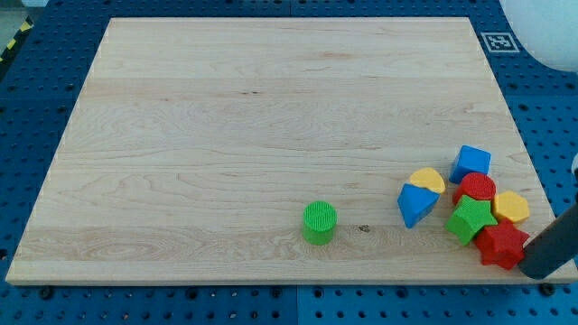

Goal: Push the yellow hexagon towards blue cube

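The yellow hexagon (pixel 511 207) lies near the board's right edge in a tight cluster of blocks. The blue cube (pixel 471 163) sits up and to the view's left of it, with a red cylinder (pixel 476 188) between them. My tip (pixel 536 270) is at the view's bottom right, just right of a red star (pixel 501 246) and below the yellow hexagon, apart from the hexagon. The rod slants up toward the view's right edge.
A green star (pixel 470 221) lies left of the hexagon. A yellow half-round block (pixel 425 180) and a blue wedge-like block (pixel 415 205) sit at the cluster's left. A green cylinder (pixel 319 222) stands alone near the bottom middle. The wooden board (pixel 271 117) rests on a blue pegboard.
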`<state>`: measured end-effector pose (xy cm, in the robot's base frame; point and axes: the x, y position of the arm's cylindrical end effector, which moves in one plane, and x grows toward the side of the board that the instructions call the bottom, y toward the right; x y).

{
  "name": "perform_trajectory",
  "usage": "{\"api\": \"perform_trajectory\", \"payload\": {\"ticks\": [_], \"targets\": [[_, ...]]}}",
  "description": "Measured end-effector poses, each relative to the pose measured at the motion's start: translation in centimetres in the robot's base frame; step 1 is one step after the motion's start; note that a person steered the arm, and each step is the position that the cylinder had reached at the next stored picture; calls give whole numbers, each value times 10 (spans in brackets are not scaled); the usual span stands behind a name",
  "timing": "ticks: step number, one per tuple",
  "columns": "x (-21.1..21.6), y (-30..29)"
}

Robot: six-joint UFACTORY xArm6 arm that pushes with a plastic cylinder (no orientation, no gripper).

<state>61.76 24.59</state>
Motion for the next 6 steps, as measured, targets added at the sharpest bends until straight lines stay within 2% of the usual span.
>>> {"api": "perform_trajectory", "payload": {"ticks": [4, 6], "targets": [[-82, -1], [-73, 21]]}}
